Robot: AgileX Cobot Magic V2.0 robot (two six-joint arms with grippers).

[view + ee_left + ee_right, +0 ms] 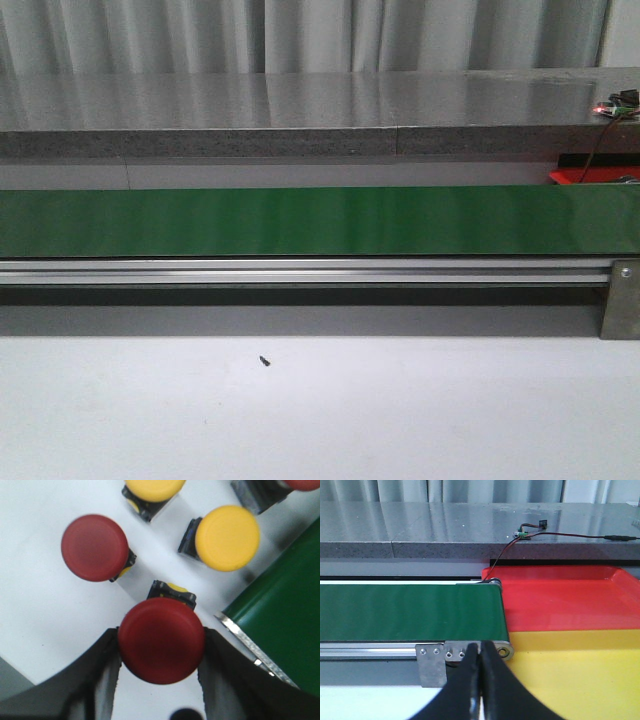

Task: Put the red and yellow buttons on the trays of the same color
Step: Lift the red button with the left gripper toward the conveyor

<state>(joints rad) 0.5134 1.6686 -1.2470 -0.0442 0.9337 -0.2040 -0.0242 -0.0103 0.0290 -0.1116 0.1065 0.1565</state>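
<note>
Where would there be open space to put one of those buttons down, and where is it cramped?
Bare room: the green belt, the red tray behind the yellow tray, and the white table before the belt's rail. Crowded: around the left gripper, where red and yellow buttons cluster.

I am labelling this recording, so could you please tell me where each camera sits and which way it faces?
Front view: looks forward over the white table at the green conveyor belt; no arm shows.
Left wrist view: on the left arm, looking down at red and yellow buttons; the left gripper straddles a red button.
Right wrist view: on the right arm, facing the belt's end, the red tray and the yellow tray; the right gripper is shut.
All three views share the belt.
</note>
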